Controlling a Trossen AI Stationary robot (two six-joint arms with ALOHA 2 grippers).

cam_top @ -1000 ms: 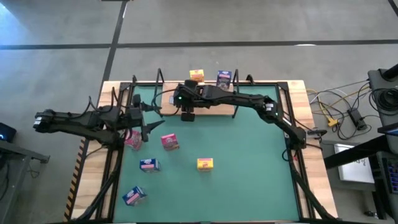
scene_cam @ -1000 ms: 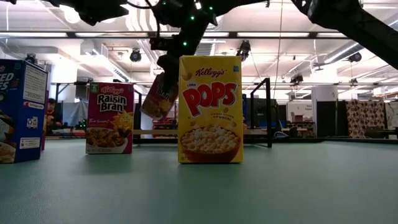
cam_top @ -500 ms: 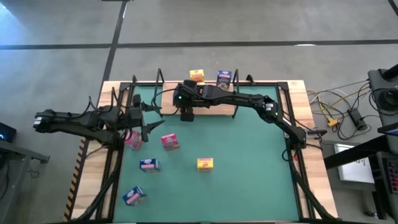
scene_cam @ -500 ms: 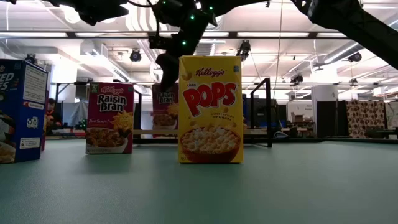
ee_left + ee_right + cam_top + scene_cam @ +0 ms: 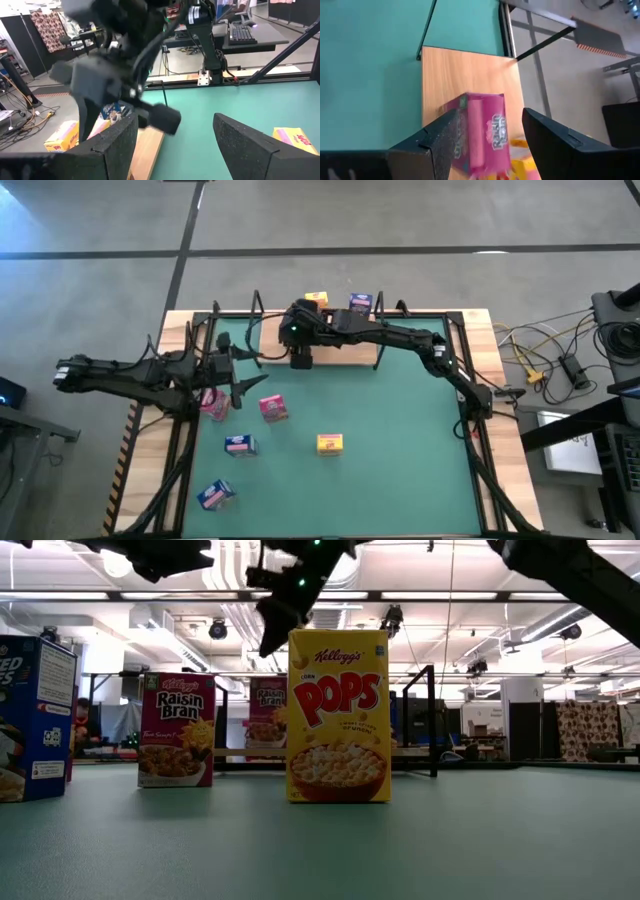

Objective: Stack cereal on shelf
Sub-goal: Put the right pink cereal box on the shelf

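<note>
On shelf (image 5: 340, 352): pink box (image 5: 482, 130) standing, freed; yellow (image 5: 316, 300) and blue (image 5: 361, 303) behind
Right gripper (image 5: 302, 358): above it, jaws apart, empty
Left gripper (image 5: 243, 383): waiting, jaws apart, empty
Left on mat (image 5: 400, 440): five boxes visible, one yellow (image 5: 330, 443)

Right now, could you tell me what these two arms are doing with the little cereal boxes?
The right gripper is open above a pink box standing on the wooden shelf, apparently just released. A yellow box and a blue box sit at the back of the shelf. The left gripper hangs open at the mat's left side beside another pink box. More boxes wait on the green mat, including a yellow one.
</note>
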